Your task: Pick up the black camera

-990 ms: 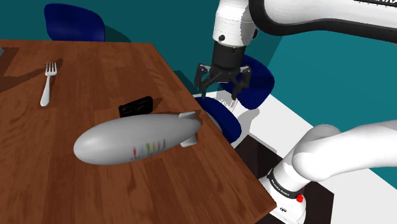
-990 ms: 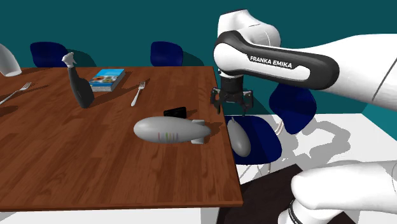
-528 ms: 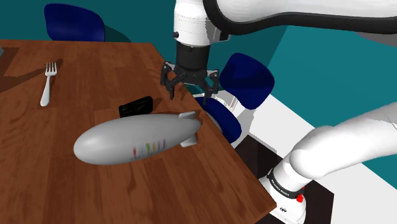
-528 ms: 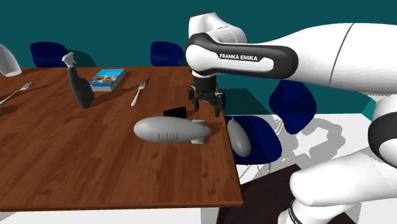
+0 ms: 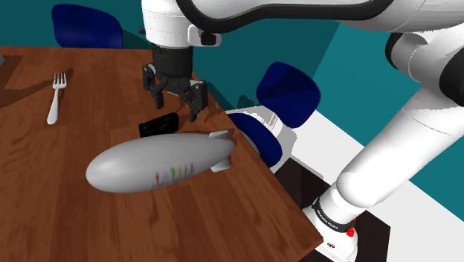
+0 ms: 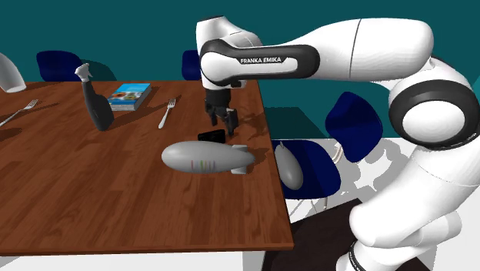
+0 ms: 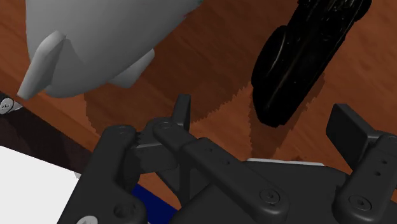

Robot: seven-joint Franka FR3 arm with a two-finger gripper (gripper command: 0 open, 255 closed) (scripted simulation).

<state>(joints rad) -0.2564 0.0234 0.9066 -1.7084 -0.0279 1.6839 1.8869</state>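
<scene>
In the shoulder view the gripper (image 5: 176, 104) has swung in from past the edge of the worktop (image 5: 44, 223) to hang just above the black camera (image 5: 159, 125), which sits beside the grey blimp (image 5: 149, 165). The second exterior view likewise puts it (image 6: 223, 117) over the black camera (image 6: 212, 135). In the wrist view the fingers (image 7: 348, 127) stand apart and empty, so lowering onto the black camera (image 7: 305, 51) looks next.
</scene>
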